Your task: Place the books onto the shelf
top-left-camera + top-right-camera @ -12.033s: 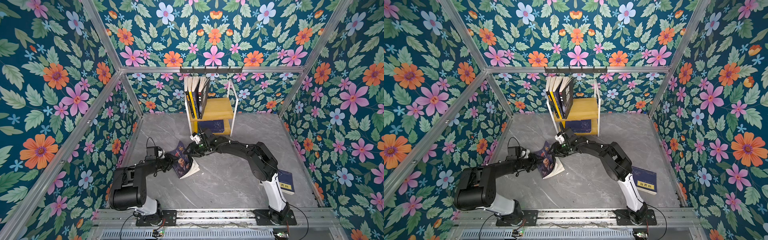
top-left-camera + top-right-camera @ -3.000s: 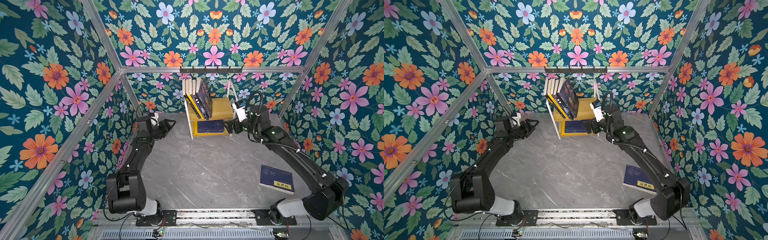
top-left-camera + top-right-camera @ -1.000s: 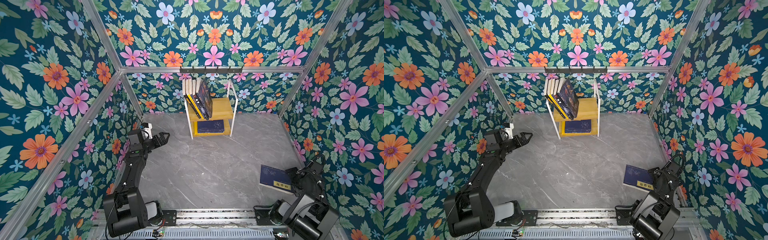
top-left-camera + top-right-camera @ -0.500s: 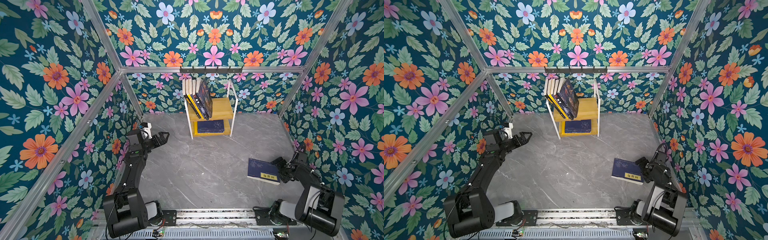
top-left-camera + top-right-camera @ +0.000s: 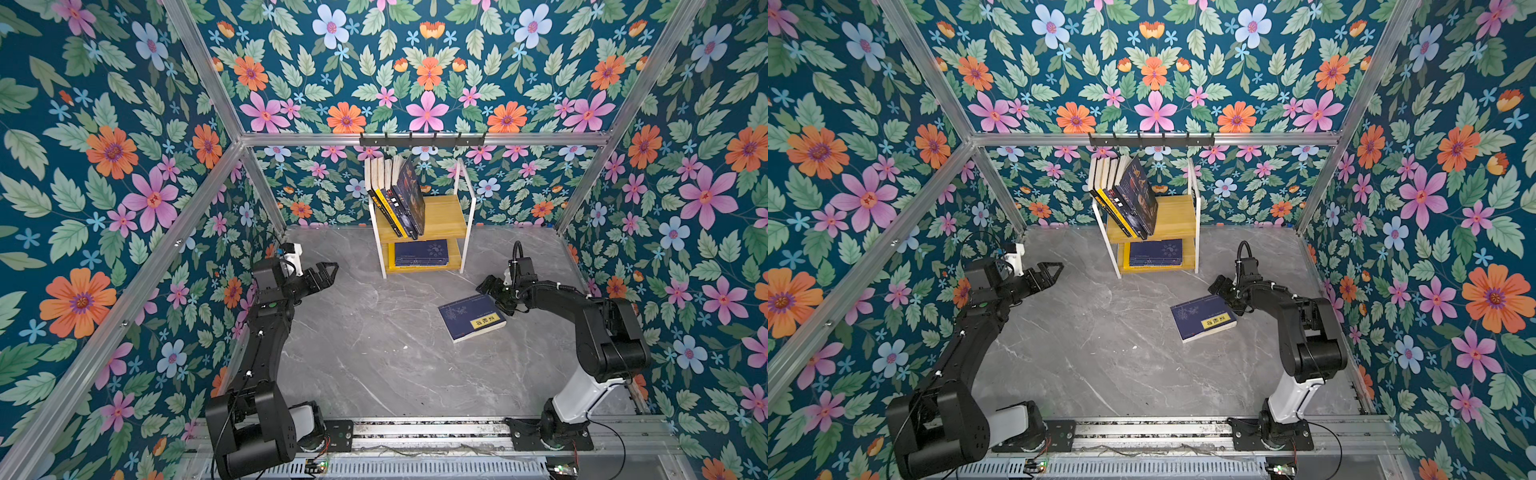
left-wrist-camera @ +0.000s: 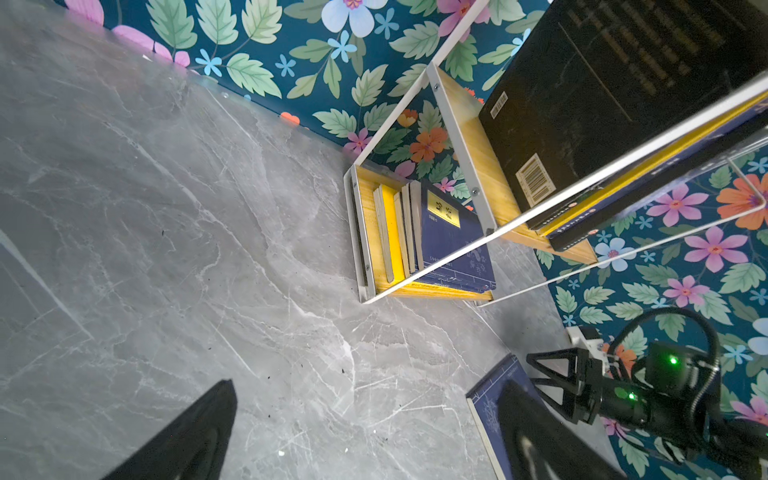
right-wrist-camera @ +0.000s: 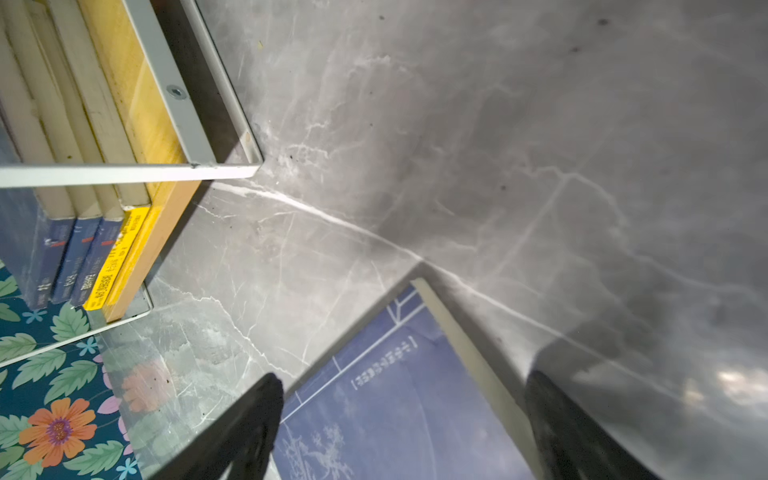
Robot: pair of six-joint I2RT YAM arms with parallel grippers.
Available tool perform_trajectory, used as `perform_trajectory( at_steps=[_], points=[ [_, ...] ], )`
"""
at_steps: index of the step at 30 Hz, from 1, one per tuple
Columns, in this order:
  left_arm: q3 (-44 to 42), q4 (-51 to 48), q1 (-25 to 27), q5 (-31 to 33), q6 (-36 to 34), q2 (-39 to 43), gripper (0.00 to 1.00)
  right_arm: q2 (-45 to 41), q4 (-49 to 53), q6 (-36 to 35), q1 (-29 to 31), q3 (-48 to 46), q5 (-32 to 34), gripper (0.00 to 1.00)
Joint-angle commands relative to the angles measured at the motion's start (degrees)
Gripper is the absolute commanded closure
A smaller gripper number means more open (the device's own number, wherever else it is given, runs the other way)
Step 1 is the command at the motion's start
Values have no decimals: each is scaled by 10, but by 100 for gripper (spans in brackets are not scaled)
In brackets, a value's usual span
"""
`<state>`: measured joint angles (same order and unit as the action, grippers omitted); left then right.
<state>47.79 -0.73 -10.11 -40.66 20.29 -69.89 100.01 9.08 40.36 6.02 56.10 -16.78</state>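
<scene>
One navy book [image 5: 471, 318] right of centre, a stack [image 5: 421, 253] of four in the shelf [image 5: 440, 216].
Your left claw [image 5: 326, 274] and right claw [image 5: 494, 297] both stand open.

tabletop [image 5: 365, 365] grey marble-look, slight sheen; shelf [image 5: 442, 216] light wood boards, white metal frame.

Both top views look down from high at the front toward the back wall [image 5: 519, 187], sharing the whole floor [image 5: 374, 353], the shelf [image 5: 440, 216] at upper centre. The left wrist camera looks across the floor at the shelf from farther off. The right wrist camera sits close over the book [image 7: 395, 407] on the floor, shelf corner at upper left.
</scene>
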Motion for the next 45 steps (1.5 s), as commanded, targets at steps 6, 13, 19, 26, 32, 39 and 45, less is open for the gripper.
perform_trajectory(
  at_steps=[6,13,19,26,32,39,45],
  points=[
    [22,-38,80,-41,-100,-19,0,-115,168,7,2,-20,85,6],
    [33,-48,89,-32,-111,-45,0,-263,155,122,8,-174,71,7],
    [35,-43,80,-30,-104,-48,0,-276,87,148,27,-213,57,8],
    [22,-40,73,-34,-110,-24,0,-140,17,137,29,-142,27,20],
    [24,-41,68,-32,-120,-17,0,11,12,100,77,-15,11,39],
    [18,-42,69,-38,-127,-19,0,102,4,80,187,71,2,41],
    [14,-45,78,-31,-128,-29,1,119,9,81,277,69,29,50]
  ],
)
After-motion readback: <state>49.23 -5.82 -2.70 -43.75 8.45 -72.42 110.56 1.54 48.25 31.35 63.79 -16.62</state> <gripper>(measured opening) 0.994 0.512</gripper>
